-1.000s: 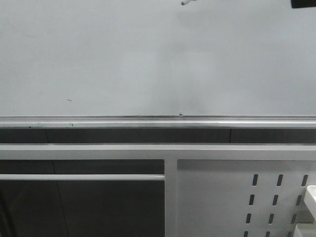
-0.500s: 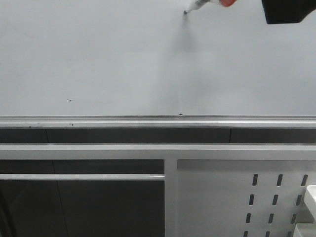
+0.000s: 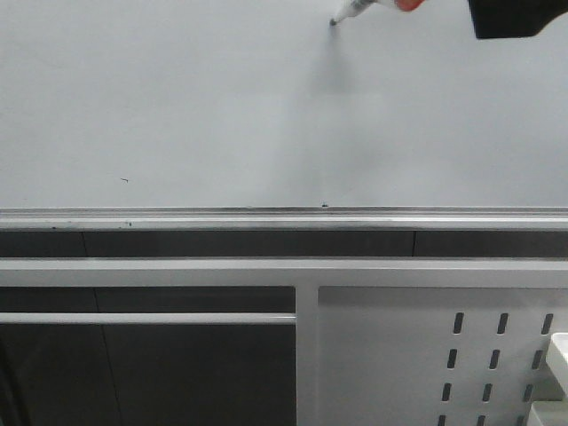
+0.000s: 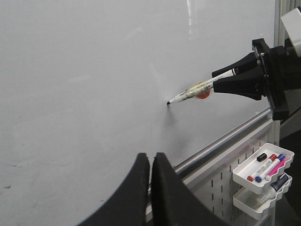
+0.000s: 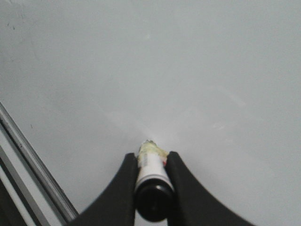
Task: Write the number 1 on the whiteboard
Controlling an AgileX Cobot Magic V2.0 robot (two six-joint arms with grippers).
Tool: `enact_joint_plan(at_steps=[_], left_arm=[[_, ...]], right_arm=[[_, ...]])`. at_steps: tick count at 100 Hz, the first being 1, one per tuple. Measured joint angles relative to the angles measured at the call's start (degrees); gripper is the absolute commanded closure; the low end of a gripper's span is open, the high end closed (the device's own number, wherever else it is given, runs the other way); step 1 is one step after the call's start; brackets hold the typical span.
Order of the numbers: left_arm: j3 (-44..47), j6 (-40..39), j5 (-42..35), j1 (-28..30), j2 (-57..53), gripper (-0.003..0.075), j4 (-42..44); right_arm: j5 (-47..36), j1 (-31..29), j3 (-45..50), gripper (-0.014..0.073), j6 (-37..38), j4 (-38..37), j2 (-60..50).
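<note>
The whiteboard [image 3: 222,106] fills the upper front view, with its silver rail [image 3: 266,220] along the lower edge. No number 1 shows on it. My right gripper [image 5: 150,157] is shut on a white marker pen [image 5: 149,176]. The pen [image 3: 353,11] enters at the top of the front view, and its black tip [image 3: 335,22] is at the board surface. In the left wrist view the pen [image 4: 195,89] points at the board [image 4: 84,70] with its tip [image 4: 168,102] touching it. My left gripper [image 4: 150,157] is shut and empty, below the pen.
A white perforated metal panel [image 3: 426,355] stands under the rail at the lower right. Two white trays [image 4: 263,165] with several markers hang on the panel. Tiny dark specks [image 3: 124,180] mark the board near the rail.
The pen and the right gripper came down into the front view from the top edge, and the tip reached the board. Little has moved in the last half second.
</note>
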Motion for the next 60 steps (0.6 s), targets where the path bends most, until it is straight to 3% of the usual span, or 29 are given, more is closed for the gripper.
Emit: enact_joint_plan(at_steps=[60], left_arm=[[0.0, 0.0, 0.0, 0.0, 0.0, 0.074, 0.0]], right_arm=[[-2.8, 0.31, 0.09, 0.0664, 0.1, 0.28, 2.86]])
